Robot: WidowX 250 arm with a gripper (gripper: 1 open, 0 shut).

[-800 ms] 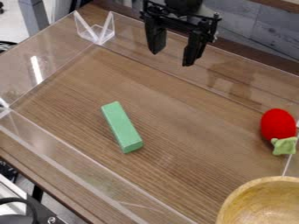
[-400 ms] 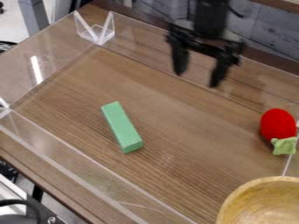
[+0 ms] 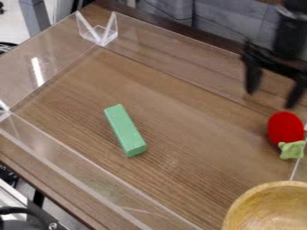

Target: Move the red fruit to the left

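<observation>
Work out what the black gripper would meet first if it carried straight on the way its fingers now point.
The gripper points down toward the wooden table, and the bare tabletop looks likely to come first. The red fruit lies close by, so with depth unclear from this one view, a finger might brush it.

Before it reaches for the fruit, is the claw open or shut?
Open: the claw's two dark fingers stand well apart above the red fruit.

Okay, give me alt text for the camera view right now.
Black robot jaws hang open above a red strawberry-like toy fruit on a brown wooden table, with a green rectangular block farther left.
</observation>
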